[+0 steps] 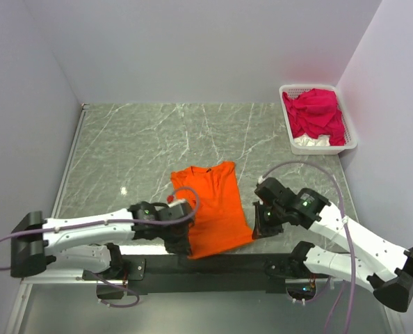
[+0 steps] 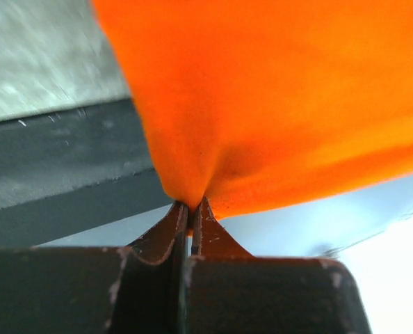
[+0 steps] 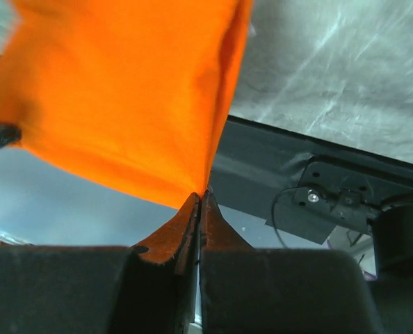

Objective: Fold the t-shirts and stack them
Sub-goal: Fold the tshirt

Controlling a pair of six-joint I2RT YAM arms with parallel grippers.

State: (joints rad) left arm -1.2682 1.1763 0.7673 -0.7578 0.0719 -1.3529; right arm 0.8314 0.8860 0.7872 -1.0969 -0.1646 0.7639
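The task is judged to be at an early stage: only the orange t-shirt [image 1: 213, 209] is laid out on the marbled surface [image 1: 137, 139], close to the front edge, with the collar turned to the far side and the hem to the near side. No sleeves are seen spread at its sides, so they may already be tucked in. Its near left corner is pinched between the closed jaws of the left end effector [image 2: 190, 205], and its near right corner is held likewise by the right end effector [image 3: 201, 198], whose jaws are pressed together on the cloth. A fold of hem towards collar is thought to be the step in hand, and it is not yet made. The magenta-pink t-shirts [image 1: 316, 111] are heaped unfolded in the white slotted basket [image 1: 351, 146] at the far right corner, over something white [image 1: 311, 141]. No folded stack is seen anywhere. No brand, label or writing can be read on any item
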